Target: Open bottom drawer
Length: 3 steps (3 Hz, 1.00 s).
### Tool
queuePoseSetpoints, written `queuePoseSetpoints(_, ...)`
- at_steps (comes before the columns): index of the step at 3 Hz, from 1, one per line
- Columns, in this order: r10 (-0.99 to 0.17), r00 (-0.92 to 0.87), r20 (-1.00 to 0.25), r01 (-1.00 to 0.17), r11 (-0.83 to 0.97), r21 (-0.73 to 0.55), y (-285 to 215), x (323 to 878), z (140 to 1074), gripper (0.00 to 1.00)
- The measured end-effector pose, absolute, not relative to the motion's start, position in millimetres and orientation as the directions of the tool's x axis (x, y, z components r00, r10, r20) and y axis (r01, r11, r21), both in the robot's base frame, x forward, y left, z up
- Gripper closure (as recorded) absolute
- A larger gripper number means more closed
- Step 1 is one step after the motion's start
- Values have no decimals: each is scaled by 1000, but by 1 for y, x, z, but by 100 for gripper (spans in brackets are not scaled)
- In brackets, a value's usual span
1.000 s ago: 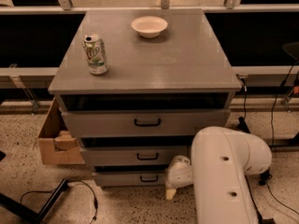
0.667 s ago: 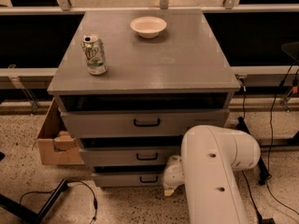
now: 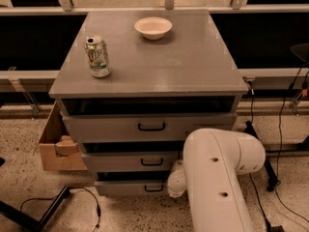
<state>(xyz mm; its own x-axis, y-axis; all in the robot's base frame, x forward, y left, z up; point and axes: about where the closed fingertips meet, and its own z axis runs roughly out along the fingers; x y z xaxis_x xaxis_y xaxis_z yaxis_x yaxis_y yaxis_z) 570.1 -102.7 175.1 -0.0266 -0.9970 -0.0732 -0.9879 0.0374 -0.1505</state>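
Note:
The grey cabinet [image 3: 149, 62] has three drawers stacked in its front. The bottom drawer [image 3: 125, 188] is the lowest and shallowest, with a small black bar handle [image 3: 153, 188] and a dark gap above its front. My white arm [image 3: 217, 178] reaches in from the lower right. Its gripper [image 3: 175, 183] sits low against the right part of the bottom drawer's front, just right of the handle, and the arm hides most of it.
A green soda can [image 3: 98, 56] and a white bowl [image 3: 153, 27] stand on the cabinet top. An open cardboard box [image 3: 55, 146] sits on the floor left of the cabinet. Cables [image 3: 82, 197] and black stand legs lie on the speckled floor on both sides.
My arm has swung left and closer to the cabinet, covering more of the drawers' right side. The bottom drawer has come out slightly.

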Motion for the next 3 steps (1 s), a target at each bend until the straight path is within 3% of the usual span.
queuePoseSetpoints(1, -997, -27, -73, -988, 37, -150, -103, 570, 178, 100)
queuePoseSetpoints(3, -997, -26, -73, -988, 37, -150, -103, 570, 187, 100)
